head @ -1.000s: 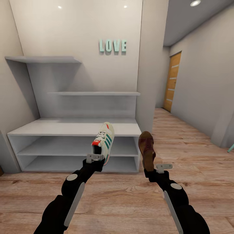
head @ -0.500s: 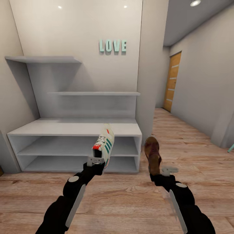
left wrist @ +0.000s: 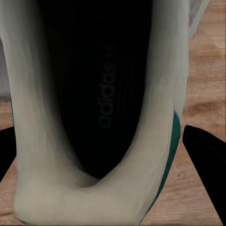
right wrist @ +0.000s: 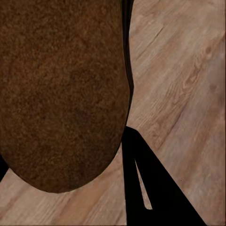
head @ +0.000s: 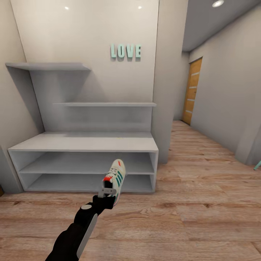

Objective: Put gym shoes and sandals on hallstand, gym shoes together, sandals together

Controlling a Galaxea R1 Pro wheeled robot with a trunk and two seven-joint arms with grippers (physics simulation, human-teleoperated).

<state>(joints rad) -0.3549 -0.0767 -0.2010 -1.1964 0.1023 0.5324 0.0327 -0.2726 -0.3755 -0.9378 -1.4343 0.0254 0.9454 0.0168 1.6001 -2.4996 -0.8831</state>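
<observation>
A white gym shoe [head: 115, 177] with green stripes and a red tongue was held up off the corridor floor [head: 203, 217] by the left gripper [head: 107, 191], toe pointing up and away toward the hallstand [head: 83, 143]; in the left wrist view the shoe [left wrist: 94, 117] sat heel-first between the dark fingers [left wrist: 207, 155], which were wide apart on either side of its heel. In the right wrist view a brown sandal [right wrist: 61, 94] hung close to the lens above the wood planks, with one dark finger [right wrist: 155, 188] beside it; it appeared gripped by the right gripper [right wrist: 123, 132], though the contact itself was hidden. The hallstand stood just beyond the sneaker, against the far wall, and its flat top and both open shelf levels carried no footwear. By that showing, nothing had yet been placed: one sneaker and one sandal were in hand, and their partners were out of sight. All four placements, and the pairing, seemed left to do.
</observation>
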